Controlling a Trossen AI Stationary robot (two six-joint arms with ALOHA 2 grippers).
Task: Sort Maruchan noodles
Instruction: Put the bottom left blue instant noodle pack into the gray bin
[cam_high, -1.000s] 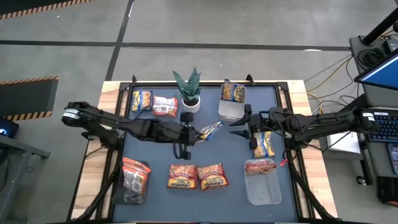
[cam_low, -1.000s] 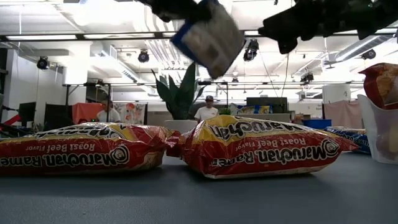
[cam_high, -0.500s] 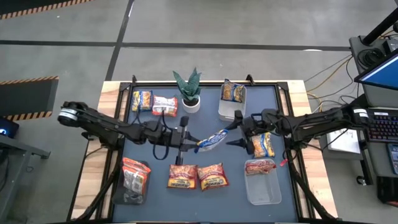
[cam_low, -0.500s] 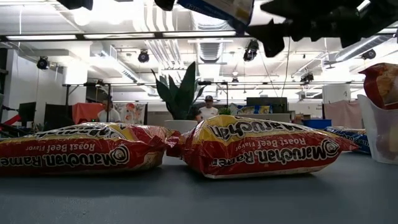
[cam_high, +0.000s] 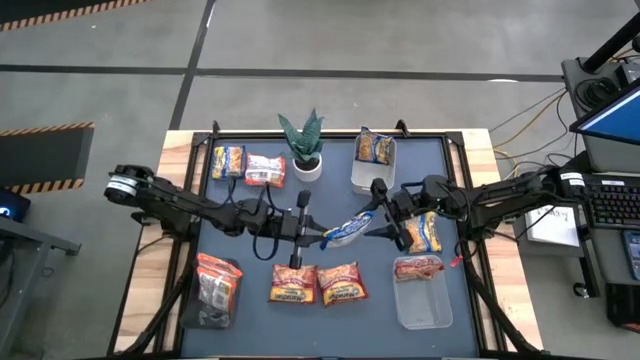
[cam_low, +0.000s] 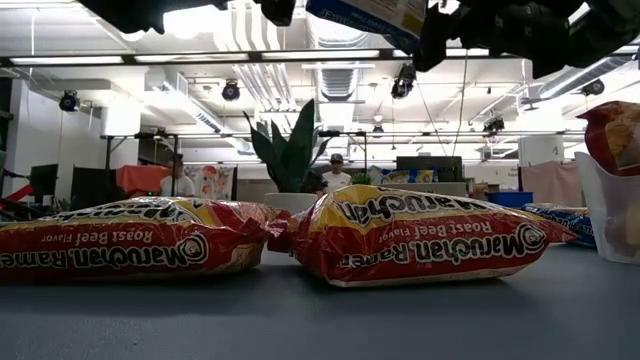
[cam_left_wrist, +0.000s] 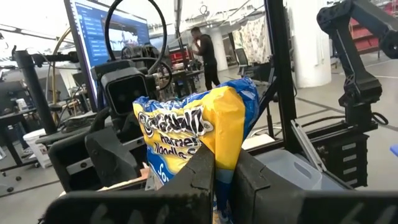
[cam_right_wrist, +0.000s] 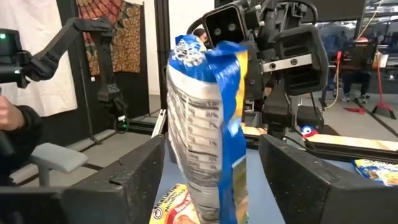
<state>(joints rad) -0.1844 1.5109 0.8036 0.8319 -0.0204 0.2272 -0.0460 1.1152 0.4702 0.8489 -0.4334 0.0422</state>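
Since a second ago, both arms have closed toward the table's middle and the yellow-and-blue Maruchan packet (cam_high: 350, 230) has stayed between the wrists, above the open mat.

That packet hangs in the air with its long axis running across the table, from one arm to the other. The left gripper (cam_high: 322, 236) clenches one end; in the left wrist view the two fingers (cam_left_wrist: 202, 171) are pinched tight on the wrapper (cam_left_wrist: 199, 134). The right gripper (cam_high: 378, 214) faces the free end with its jaws spread wide, and in the right wrist view the packet (cam_right_wrist: 208, 118) stands between the two pads without either one visibly touching it. This looks like a hand-over: the right jaws need only close, since the packet end already lies inside them.

Below and toward the near edge lie two Roast Beef packets (cam_high: 318, 284) side by side, clear of the held packet. By the right edge, a clear bin (cam_high: 422, 300) holds one red packet, and another yellow-and-blue packet (cam_high: 424, 232) lies flat just beneath the right arm. The bin (cam_high: 370, 172) toward the far edge, with a yellow-and-blue packet in it, is nearest the right arm, with open room between.
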